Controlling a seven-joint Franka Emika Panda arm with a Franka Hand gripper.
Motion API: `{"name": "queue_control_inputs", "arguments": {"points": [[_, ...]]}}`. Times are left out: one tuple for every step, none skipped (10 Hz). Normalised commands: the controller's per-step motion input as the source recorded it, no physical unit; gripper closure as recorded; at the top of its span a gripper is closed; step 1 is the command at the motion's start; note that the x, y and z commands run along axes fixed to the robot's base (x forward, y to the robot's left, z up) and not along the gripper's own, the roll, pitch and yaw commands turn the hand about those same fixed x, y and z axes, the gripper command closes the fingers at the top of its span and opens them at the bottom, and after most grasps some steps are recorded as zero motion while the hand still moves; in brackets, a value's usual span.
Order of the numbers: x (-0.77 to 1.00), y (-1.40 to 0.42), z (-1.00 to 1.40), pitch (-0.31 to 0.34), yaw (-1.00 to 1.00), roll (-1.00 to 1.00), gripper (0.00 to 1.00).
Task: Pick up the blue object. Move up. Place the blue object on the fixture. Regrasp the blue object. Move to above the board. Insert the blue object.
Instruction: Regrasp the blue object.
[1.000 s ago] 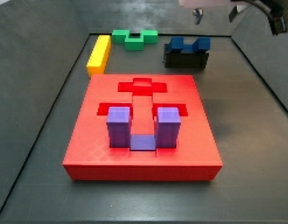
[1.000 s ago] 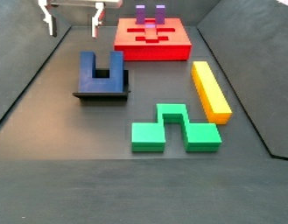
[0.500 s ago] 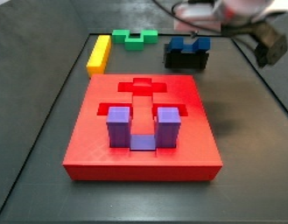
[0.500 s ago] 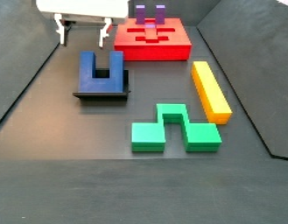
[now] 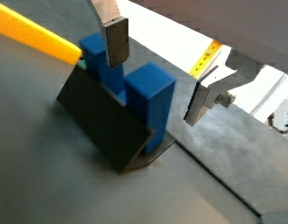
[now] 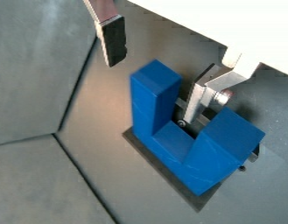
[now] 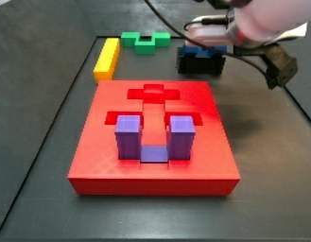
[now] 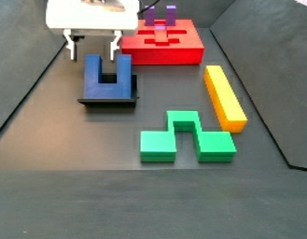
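We see a long yellow bar point(image 8: 226, 97) beside a green block point(image 8: 185, 137), and a purple U-shaped block point(image 7: 155, 138) standing upright.

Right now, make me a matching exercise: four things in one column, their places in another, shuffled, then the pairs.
Things:
1. blue object
2. purple block
3. gripper
4. yellow bar

Places:
A. standing on the board
B. lying on the floor beside the green block
C. seated in the fixture
D. open, fingers just short of the blue object

Pairs: 1-C, 2-A, 3-D, 4-B
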Motion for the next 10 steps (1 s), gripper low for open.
{"name": "queue_control_inputs", "arguments": {"points": [[0.41,0.00,-0.16,0.137,0.17,0.00,0.00],[0.00,0.00,0.00,0.000,0.00,-0.01,0.00],[-0.02,0.00,-0.05,0.000,0.00,-0.06,0.00],[0.00,0.00,0.00,0.000,0.00,0.00,1.00],[0.00,0.00,0.00,0.000,0.00,0.00,1.00],[0.00,0.00,0.00,0.000,0.00,0.00,1.00],[0.00,0.00,0.00,0.000,0.00,0.00,1.00],[0.00,0.00,0.00,0.000,0.00,0.00,1.00],[0.00,0.00,0.00,0.000,0.00,0.00,1.00],[0.00,0.00,0.00,0.000,0.00,0.00,1.00]]}}
